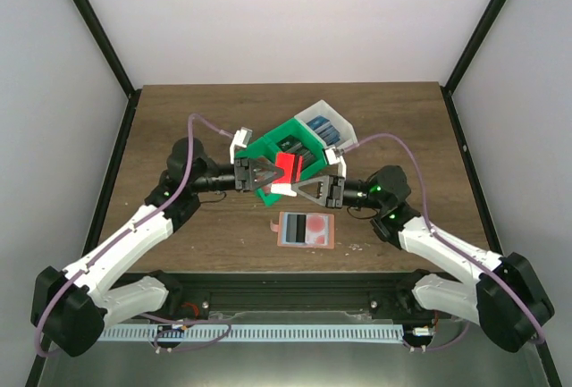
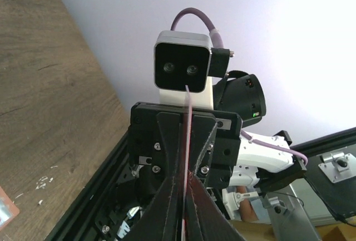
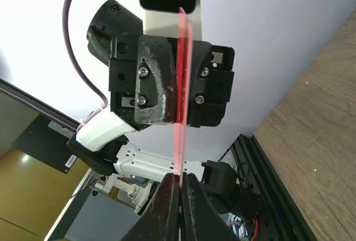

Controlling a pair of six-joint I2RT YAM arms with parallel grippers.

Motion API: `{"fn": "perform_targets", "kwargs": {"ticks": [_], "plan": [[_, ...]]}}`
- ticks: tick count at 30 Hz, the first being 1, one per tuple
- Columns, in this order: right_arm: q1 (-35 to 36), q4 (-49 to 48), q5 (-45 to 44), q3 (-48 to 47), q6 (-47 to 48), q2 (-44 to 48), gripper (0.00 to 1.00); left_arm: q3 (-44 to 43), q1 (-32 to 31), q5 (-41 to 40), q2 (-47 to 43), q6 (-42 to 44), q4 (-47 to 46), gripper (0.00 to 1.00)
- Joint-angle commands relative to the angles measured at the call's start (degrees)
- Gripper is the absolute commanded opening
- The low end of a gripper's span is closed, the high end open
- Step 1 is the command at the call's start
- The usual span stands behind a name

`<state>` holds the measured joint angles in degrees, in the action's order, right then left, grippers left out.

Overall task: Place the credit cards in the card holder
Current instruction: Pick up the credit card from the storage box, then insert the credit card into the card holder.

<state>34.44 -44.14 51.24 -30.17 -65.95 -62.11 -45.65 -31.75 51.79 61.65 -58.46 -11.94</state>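
A red-and-white credit card is held in the air between my two grippers, above the table and in front of the green bin. My left gripper is shut on its left end and my right gripper is shut on its lower right end. In the left wrist view the card shows edge-on between my closed left gripper. In the right wrist view the card runs edge-on up from my closed right gripper. The salmon card holder lies flat on the table below; a corner also shows in the left wrist view.
A green bin stands tilted behind the grippers, and a white bin with dark and blue cards is at its right rear. The black frame rail runs along the table's near edge.
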Motion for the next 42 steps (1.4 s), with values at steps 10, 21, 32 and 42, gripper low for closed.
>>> {"fn": "perform_targets", "kwargs": {"ticks": [10,21,32,42], "plan": [[-0.22,5.30,-2.21,2.60,0.83,0.43,0.22,1.69,1.16,1.19,-1.91,6.54,6.74,0.00],[-0.11,51.53,-27.01,3.06,17.82,10.84,0.58,9.06,-8.81,-21.07,-0.71,11.46,13.44,0.00],[2.80,62.20,-38.97,2.94,23.40,-0.78,0.56,17.49,-19.02,-30.71,12.99,4.62,-1.34,0.00],[5.31,64.64,-43.86,-2.42,27.12,-12.45,0.56,16.47,-19.13,-34.30,22.19,2.27,-7.29,0.00]]}}
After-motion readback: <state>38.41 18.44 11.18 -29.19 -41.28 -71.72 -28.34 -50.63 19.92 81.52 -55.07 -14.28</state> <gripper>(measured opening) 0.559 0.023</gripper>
